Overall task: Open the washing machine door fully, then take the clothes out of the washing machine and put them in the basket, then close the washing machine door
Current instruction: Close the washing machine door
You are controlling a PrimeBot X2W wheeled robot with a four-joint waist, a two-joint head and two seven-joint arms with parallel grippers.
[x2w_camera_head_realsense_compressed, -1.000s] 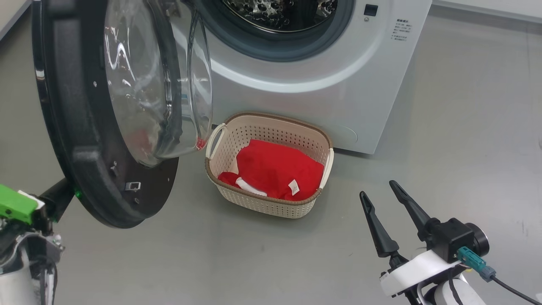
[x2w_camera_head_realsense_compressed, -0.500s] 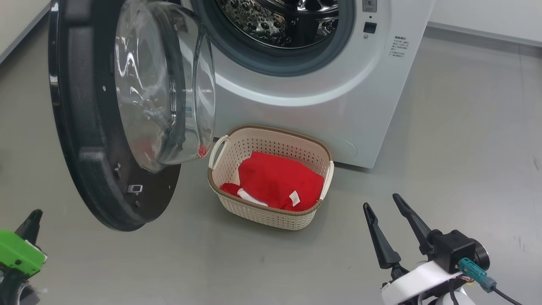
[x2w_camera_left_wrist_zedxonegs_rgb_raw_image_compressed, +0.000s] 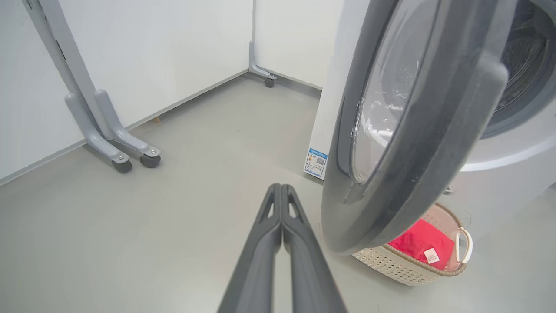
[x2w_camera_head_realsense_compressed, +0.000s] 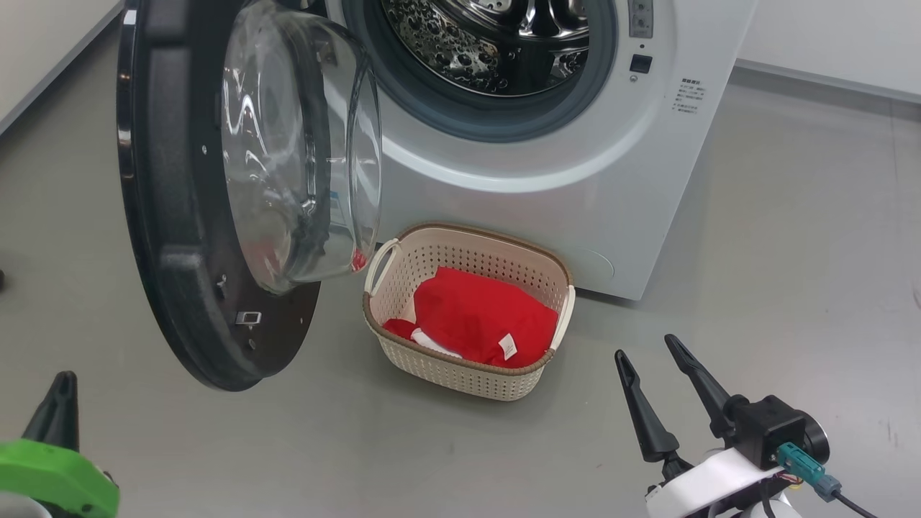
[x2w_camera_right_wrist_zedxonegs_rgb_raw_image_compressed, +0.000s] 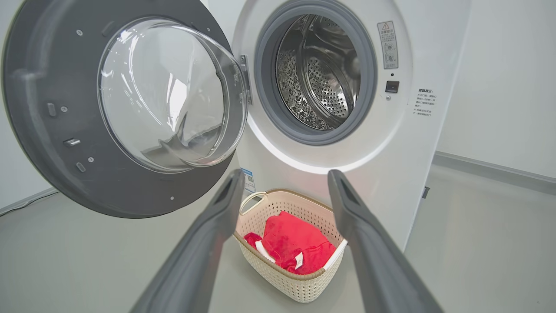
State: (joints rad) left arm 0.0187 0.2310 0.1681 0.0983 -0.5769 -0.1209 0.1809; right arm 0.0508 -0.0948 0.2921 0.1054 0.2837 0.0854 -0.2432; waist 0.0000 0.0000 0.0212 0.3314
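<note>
Clothes [x2w_camera_head_realsense_compressed: 482,314] in the basket [x2w_camera_head_realsense_compressed: 460,375] — small white label [x2w_camera_head_realsense_compressed: 509,346], writing unreadable

Left pincer [x2w_camera_left_wrist_zedxonegs_rgb_raw_image_compressed: 281,187] closed, right pincer [x2w_camera_head_realsense_compressed: 645,346] spread

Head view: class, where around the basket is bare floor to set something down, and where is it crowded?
Bare floor lies right of the basket, between the washing machine and the right gripper, and in front of it. Crowded: its left, by the open washing machine door, and behind it.

Bright even light, glare on the door [x2w_camera_head_realsense_compressed: 252,187].
</note>
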